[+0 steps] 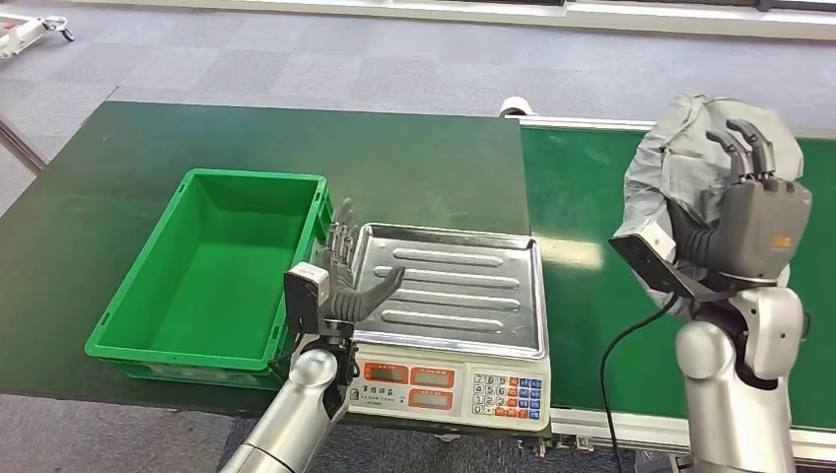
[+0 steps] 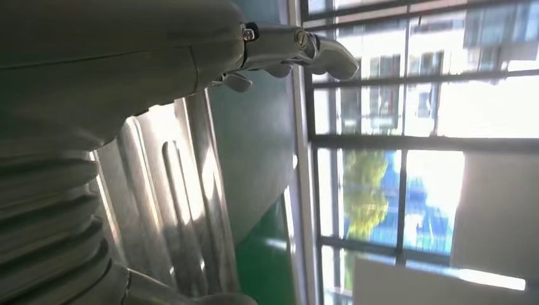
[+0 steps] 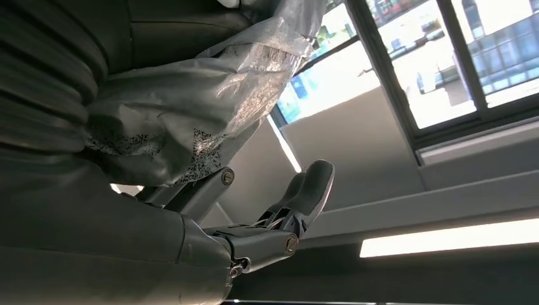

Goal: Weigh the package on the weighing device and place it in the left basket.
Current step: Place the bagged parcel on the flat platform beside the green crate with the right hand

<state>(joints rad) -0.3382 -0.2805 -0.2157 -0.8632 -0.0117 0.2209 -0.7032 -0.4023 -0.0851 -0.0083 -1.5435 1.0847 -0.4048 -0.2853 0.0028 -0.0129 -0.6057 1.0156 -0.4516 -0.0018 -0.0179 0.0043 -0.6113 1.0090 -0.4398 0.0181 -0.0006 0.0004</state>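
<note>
Right hand (image 1: pixel 754 222) is raised above the green conveyor belt (image 1: pixel 582 296), fingers curled around a grey plastic mailer package (image 1: pixel 680 168) held clear of the surface. Grey carpet tiles (image 1: pixel 325 64) cover the floor beyond the dark green table (image 1: pixel 246 148). On the table sits a green plastic basket (image 1: pixel 138 345), and just beside it a weighing scale (image 1: pixel 449 384) with a bare steel tray (image 1: pixel 463 296). Left hand (image 1: pixel 345 276) hovers at the tray's edge, fingers spread, holding nothing.

Sorting station, conveyor belt (image 1: pixel 680 246), weighing scale (image 1: pixel 449 325)
</note>
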